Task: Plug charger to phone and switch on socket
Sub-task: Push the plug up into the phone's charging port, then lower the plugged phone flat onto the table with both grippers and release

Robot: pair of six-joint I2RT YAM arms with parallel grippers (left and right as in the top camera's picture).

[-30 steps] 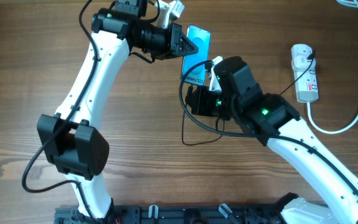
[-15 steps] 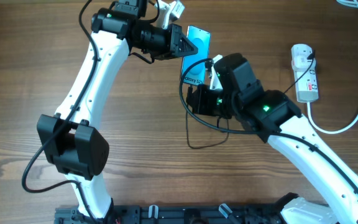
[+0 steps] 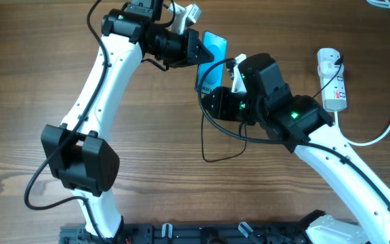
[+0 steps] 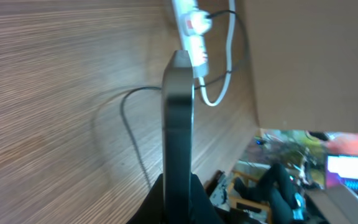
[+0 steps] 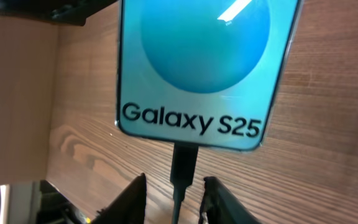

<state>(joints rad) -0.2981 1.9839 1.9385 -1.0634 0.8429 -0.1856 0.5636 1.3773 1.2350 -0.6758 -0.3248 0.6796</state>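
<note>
Phone [image 5: 204, 62]: bright blue screen reading "Galaxy S25", over the far middle of the wooden desk [image 3: 46, 68], between the two arms.
Left fingers [image 4: 155, 208]: pressed against the two flat faces of the phone, which rises edge-on from between them in the left wrist view.
Charger [image 5: 182, 165]: its black connector meets the middle of the phone's bottom edge. Its thin black cable loops across the desk nearer the robot.
Right fingers [image 5: 129, 199]: spread, one on each side of the connector with a small gap on both sides, their tips just below the phone's bottom edge.
Socket [image 3: 332, 80]: white strip at the right of the desk, well apart from the phone, with a thick white cord [image 3: 378, 135] curving away.
</note>
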